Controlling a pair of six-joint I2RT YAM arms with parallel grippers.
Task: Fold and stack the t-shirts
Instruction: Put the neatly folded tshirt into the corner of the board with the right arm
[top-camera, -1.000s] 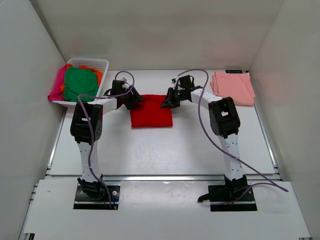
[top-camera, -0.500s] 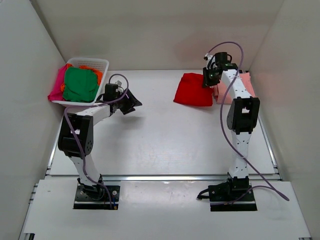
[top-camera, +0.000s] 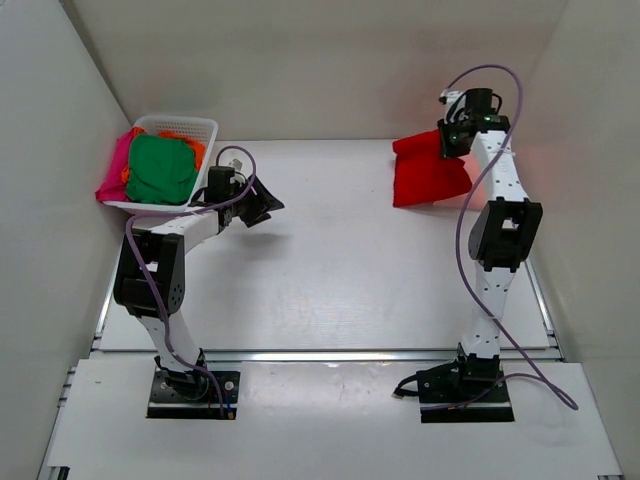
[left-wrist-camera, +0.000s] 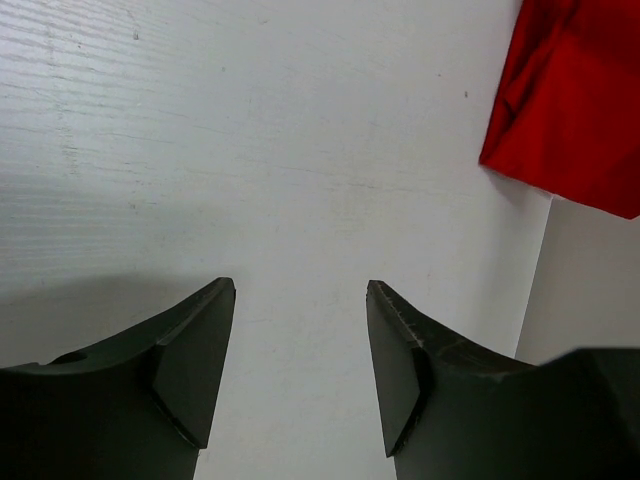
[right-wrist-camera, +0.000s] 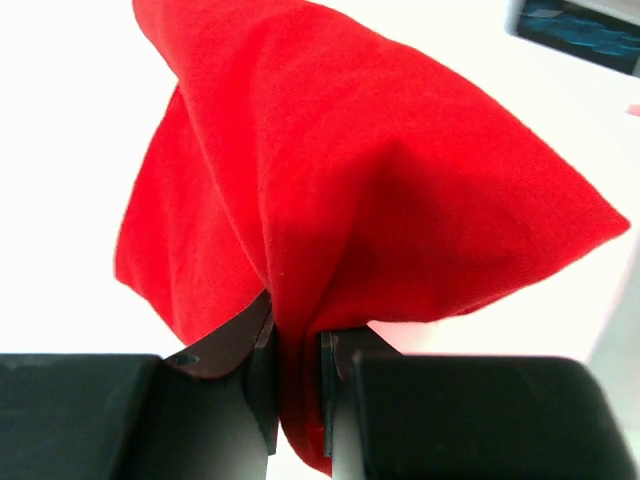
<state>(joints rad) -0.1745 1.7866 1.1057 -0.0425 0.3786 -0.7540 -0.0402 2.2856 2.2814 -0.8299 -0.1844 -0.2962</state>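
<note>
My right gripper (top-camera: 453, 141) is shut on the folded bright red t-shirt (top-camera: 428, 176) and holds it up at the back right, where it hangs bunched below the jaws. In the right wrist view the red cloth (right-wrist-camera: 380, 170) is pinched between the fingers of that gripper (right-wrist-camera: 298, 380). The salmon-pink t-shirt is hidden behind the red one and the arm. My left gripper (top-camera: 262, 206) is open and empty over bare table at the back left; its wrist view shows it (left-wrist-camera: 300, 370) with the red shirt (left-wrist-camera: 572, 100) far off.
A white lattice basket (top-camera: 186, 124) stands at the back left with a green tee (top-camera: 160, 168) on top, an orange one (top-camera: 193, 150) beneath and a magenta one (top-camera: 114, 166) hanging over its left side. A dark flat device (right-wrist-camera: 580, 30) lies by the back wall.
The right gripper carried the red shirt from the table's middle to the back right and raised it. The left gripper stayed open and rose a little at the left.
</note>
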